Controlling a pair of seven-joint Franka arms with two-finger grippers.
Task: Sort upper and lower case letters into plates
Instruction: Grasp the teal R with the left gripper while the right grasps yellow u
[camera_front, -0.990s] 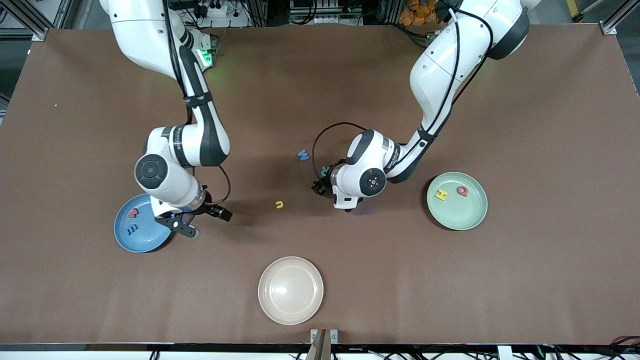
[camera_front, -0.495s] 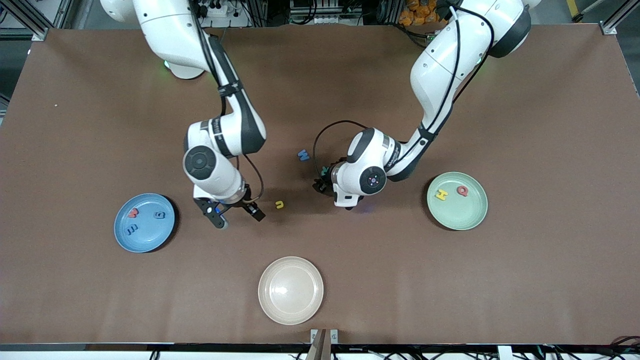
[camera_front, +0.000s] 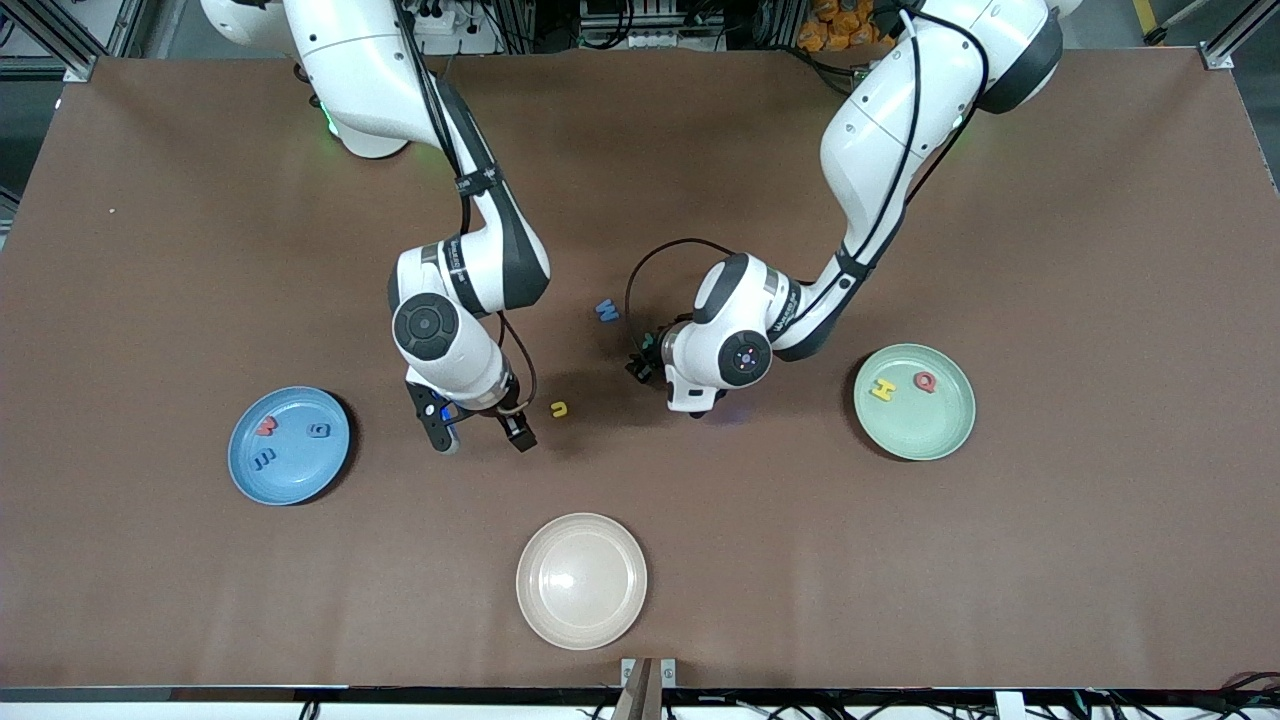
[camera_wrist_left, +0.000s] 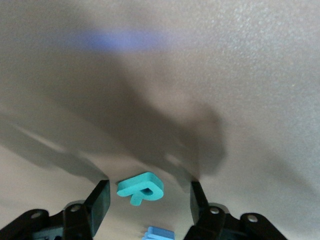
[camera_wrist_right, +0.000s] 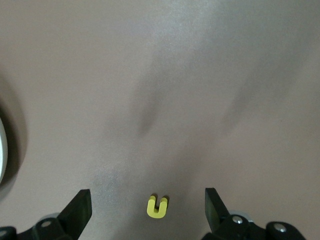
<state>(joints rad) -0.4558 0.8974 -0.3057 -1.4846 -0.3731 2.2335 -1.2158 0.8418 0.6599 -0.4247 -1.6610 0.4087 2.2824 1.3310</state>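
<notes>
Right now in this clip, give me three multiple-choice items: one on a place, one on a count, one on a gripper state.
1. Where is the teal letter?
A. in the mint green plate
B. on the table between the left gripper's fingers
C. in the cream-beige plate

2. How many letters lie in the sky blue plate?
A. one
B. three
C. five

3. The right gripper is:
A. open above the yellow letter
B. shut on it
C. open above the sky blue plate

Key: 1 B, the left wrist view shows it on the table between the fingers; 2 B, three show there; 3 A, its fingers stand wide apart.
</notes>
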